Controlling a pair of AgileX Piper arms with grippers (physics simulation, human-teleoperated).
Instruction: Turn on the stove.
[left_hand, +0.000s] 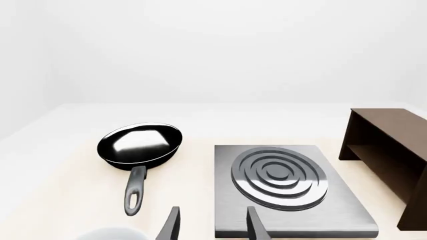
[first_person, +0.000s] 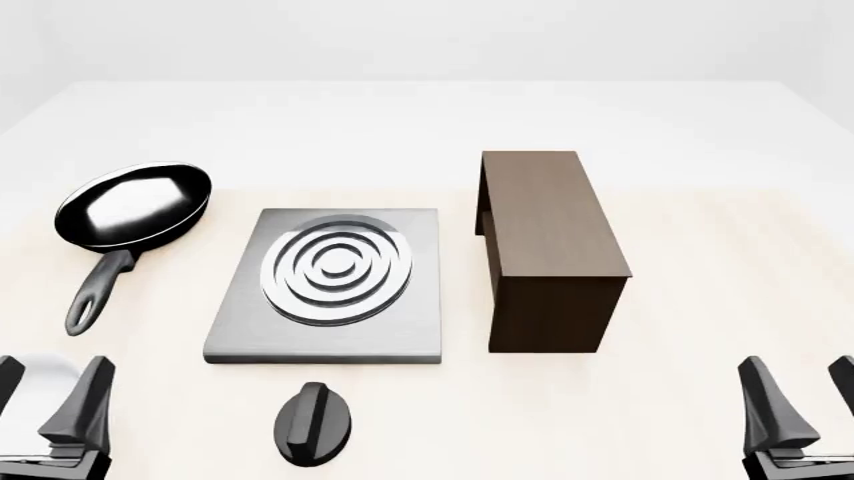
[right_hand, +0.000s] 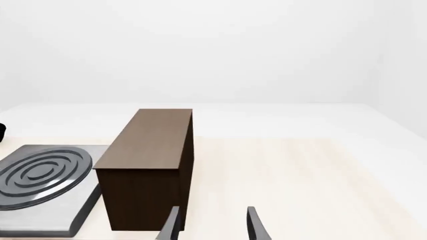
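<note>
On my front view, the stove (first_person: 327, 285) lies flat on the pale worktop (first_person: 694, 300), a little left of centre, its round burner (first_person: 336, 265) of silver rings filling the upper part of the grey slab. The black teardrop knob (first_person: 314, 424) sits on the worktop just below the slab's lower edge, apart from it, near the bottom of the frame. A black frying pan (first_person: 134, 208) rests at the upper left, handle running down toward the lower left. A tall dark-brown wooden block (first_person: 547, 245) stands just right of the stove. My left gripper (first_person: 51, 412) shows in the lower left corner and my right gripper (first_person: 801, 405) in the lower right corner; both have their fingers spread with a clear gap, holding nothing, and both are well apart from the knob.

On my left wrist view, the stove (left_hand: 290, 192) fills the lower centre-right with its burner (left_hand: 279, 177) on top. The frying pan (left_hand: 140, 146) is left of it and the wooden block (left_hand: 390, 155) is at the right edge. The two dark fingers (left_hand: 255, 226) poke up from the bottom edge, parted and empty. I cannot see the knob here.

On my right wrist view, the wooden block (right_hand: 150, 165) stands centre-left, with the stove (right_hand: 47, 200) and burner (right_hand: 41, 172) cut off at the lower left. The fingers (right_hand: 256, 226) rise from the bottom edge, apart, nothing between them.
</note>
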